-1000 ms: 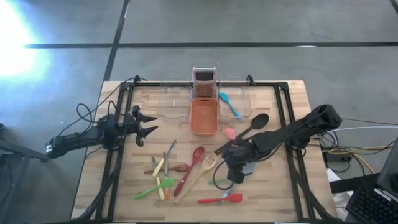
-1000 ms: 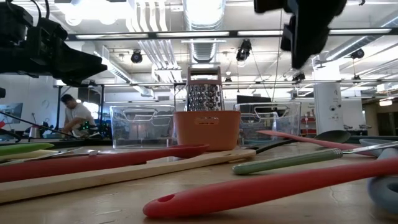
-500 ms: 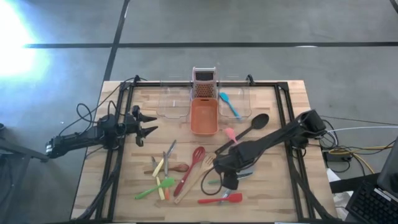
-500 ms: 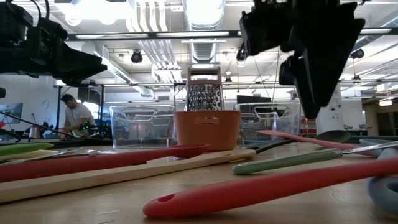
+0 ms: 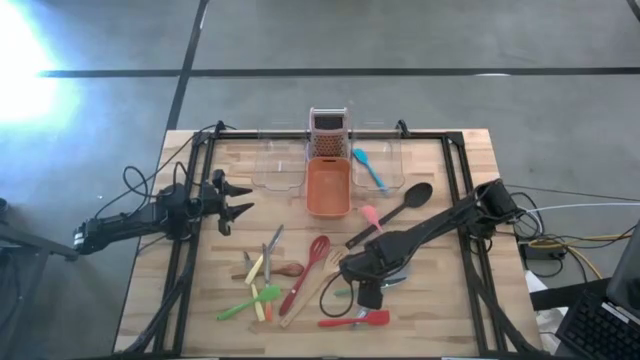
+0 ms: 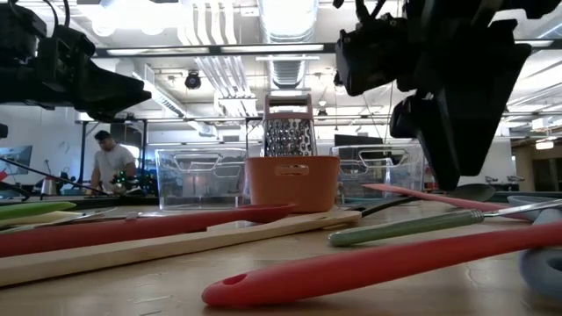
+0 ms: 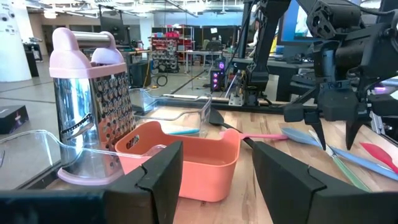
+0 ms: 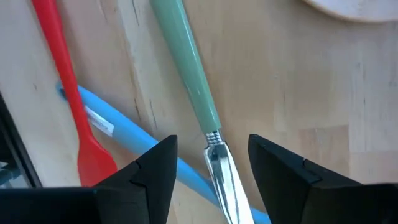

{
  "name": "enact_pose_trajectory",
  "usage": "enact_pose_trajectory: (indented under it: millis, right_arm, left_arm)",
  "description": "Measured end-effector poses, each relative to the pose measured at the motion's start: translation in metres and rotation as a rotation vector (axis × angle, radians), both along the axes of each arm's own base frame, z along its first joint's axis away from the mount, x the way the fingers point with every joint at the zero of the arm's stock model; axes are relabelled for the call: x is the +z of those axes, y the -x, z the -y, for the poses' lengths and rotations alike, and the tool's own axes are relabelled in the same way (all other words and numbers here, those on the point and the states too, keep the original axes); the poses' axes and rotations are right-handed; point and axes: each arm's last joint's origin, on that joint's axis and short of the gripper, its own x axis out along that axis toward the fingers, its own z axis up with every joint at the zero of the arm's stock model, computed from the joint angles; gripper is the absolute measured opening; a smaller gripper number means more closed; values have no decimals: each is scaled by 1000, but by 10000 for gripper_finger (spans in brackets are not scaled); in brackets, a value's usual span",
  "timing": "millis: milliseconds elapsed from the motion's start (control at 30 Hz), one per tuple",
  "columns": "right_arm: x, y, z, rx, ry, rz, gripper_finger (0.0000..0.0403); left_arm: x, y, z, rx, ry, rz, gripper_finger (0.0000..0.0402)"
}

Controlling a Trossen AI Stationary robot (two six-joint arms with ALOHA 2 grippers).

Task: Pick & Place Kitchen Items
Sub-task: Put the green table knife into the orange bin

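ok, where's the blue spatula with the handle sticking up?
High view: the blue spatula lies in the right-hand clear tub at the table's far edge, right of the orange tub.

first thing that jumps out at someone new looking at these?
The right claw, open, poised over a green-handled utensil at the table's front right, with a red spatula and a blue utensil beside it. Then the orange tub at center back, a metal grater behind it. The left claw waits, open, at the left.
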Motion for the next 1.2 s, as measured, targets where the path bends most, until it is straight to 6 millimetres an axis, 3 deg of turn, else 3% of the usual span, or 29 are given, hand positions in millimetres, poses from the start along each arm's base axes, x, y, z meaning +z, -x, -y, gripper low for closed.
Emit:
enact_pose_trajectory:
  millis: [167,400,633,800,1000,1200]
  right_arm:
    - [-5,-2,-5,45,8,27,182]
    - [-33,-9,-16,126,43,-44,180]
    - [-41,-15,-21,157,111,-109,165]
    - [-38,-15,-20,156,156,-103,121]
    - [-33,-13,-19,147,157,-97,38]
    - [-15,-3,-14,114,172,-149,33]
  left_arm:
    - [0,0,0,0,0,0,197]
    - [0,0,0,0,0,0,197]
    - [0,0,0,0,0,-1,197]
    - [0,0,0,0,0,-1,197]
    - [0,0,0,0,0,-2,197]
    - [0,0,0,0,0,-2,197]
